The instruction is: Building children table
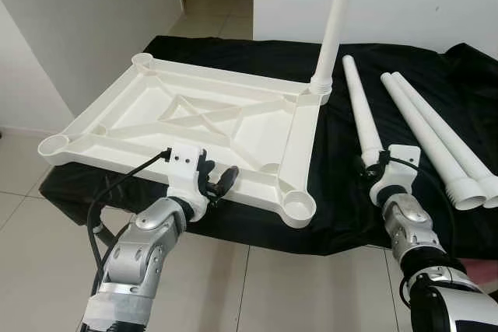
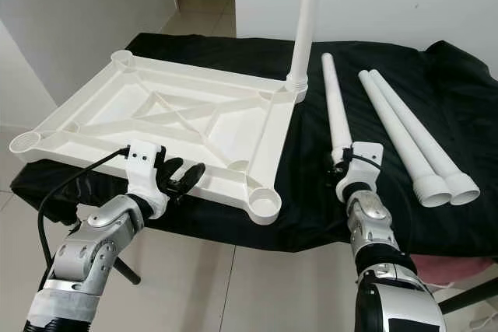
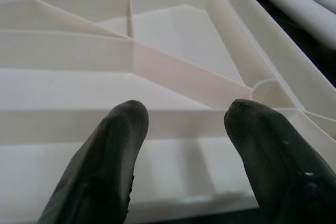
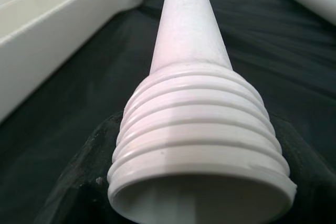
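Note:
An upside-down white tabletop (image 1: 305, 134) lies on a black cloth, ribs facing up. One white leg (image 1: 336, 21) stands screwed into its far right corner socket. A second leg (image 1: 356, 99) is beside the tabletop, threaded end (image 4: 199, 129) raised off the cloth toward me. My right gripper (image 1: 374, 163) is shut on that threaded end, a dark finger on each side. My left gripper (image 1: 220, 182) is open at the tabletop's near edge, its fingertips (image 3: 126, 124) just in front of the rim with nothing between them.
Two more white legs (image 1: 432, 134) lie side by side on the cloth at the right. The near right corner socket (image 1: 298, 206) holds no leg. The black-draped surface (image 1: 342, 215) ends just before my arms; tiled floor lies below and a wall to the left.

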Controlling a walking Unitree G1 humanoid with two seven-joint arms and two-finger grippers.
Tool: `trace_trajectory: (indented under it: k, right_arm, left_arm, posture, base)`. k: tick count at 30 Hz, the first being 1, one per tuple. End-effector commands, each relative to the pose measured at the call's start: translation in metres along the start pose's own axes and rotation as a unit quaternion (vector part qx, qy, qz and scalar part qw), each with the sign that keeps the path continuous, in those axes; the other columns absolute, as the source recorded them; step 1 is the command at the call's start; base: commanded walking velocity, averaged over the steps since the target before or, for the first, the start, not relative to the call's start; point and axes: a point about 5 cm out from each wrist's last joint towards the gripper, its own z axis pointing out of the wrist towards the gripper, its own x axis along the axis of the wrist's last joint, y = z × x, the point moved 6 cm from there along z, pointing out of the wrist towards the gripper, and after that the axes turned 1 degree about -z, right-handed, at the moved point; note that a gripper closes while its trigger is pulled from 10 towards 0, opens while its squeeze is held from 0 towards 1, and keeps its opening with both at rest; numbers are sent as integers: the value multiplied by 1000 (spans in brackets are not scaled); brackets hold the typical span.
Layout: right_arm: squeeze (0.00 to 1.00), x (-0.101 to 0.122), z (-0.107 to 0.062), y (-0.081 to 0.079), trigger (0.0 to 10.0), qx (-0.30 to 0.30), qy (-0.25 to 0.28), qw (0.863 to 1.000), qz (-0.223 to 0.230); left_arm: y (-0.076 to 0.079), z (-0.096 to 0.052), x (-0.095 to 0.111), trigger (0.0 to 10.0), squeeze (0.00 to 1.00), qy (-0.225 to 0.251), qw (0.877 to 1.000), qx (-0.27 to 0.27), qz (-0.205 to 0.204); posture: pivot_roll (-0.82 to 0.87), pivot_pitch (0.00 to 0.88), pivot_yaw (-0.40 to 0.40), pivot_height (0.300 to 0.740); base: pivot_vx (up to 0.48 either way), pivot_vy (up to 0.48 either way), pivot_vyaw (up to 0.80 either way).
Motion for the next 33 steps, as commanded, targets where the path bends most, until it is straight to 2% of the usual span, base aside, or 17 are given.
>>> trace_trajectory:
  k: [1, 8, 15, 17, 21, 23, 25, 29, 30, 32, 33]
  right_arm:
    - [0, -3, -4, -2, 10000, 0, 9, 1000, -2]
    - [0, 5, -11, -3, 10000, -33, 52, 998, -18]
    - [0, 22, -17, -6, 10000, -40, 107, 993, -34]
    - [0, 49, -20, -12, 10000, -21, 167, 986, -18]
    - [0, 61, -22, -15, 10000, -16, 195, 980, -18]
    - [0, 84, -28, -24, 10000, 3, 241, 970, -21]
    - [0, 84, -28, -24, 10000, 3, 241, 970, -21]
    - [0, 124, -40, -40, 10000, 22, 314, 949, -35]
    - [0, 124, -40, -40, 10000, 22, 314, 949, -35]
    - [0, 144, -45, -43, 10000, 25, 346, 937, -37]
    - [0, 144, -45, -43, 10000, 25, 346, 937, -37]
  left_arm:
    - [-6, 0, 1, 10000, 0, 2, 1000, 12, 12]
    - [-24, 10, 12, 10000, 0, 25, 998, 50, 8]
    - [-26, 18, 16, 10000, 0, 30, 999, 42, -1]
    - [-22, 21, 21, 10000, 0, 35, 999, 23, 5]
    - [-21, 22, 23, 10000, 0, 39, 999, 18, 6]
    - [-21, 23, 31, 10000, 0, 50, 998, 14, 23]
    - [-21, 23, 31, 10000, 0, 50, 998, 14, 23]
    - [-20, 25, 46, 10000, 0, 68, 997, -4, 24]
    - [-20, 25, 46, 10000, 0, 68, 997, -4, 24]
    - [-23, 25, 53, 10000, 0, 75, 997, -5, 16]
    - [-23, 25, 53, 10000, 0, 75, 997, -5, 16]
  posture:
    - [68, 175, 27, 740]
    - [42, 121, 42, 740]
    - [5, 82, 52, 740]
    - [-1, 73, 61, 740]
    - [-8, 66, 68, 740]
    - [-10, 60, 71, 740]
    - [-10, 60, 71, 740]
    - [-1, 48, 82, 740]
    - [-1, 48, 82, 740]
    - [1, 48, 88, 740]
    - [1, 48, 88, 740]
  base:
    - [0, 0, 0]
    - [0, 0, 0]
    - [0, 0, 0]
    - [0, 0, 0]
    - [0, 0, 0]
    - [0, 0, 0]
    - [0, 0, 0]
    - [0, 0, 0]
    - [0, 0, 0]
    - [0, 0, 0]
    - [0, 0, 0]
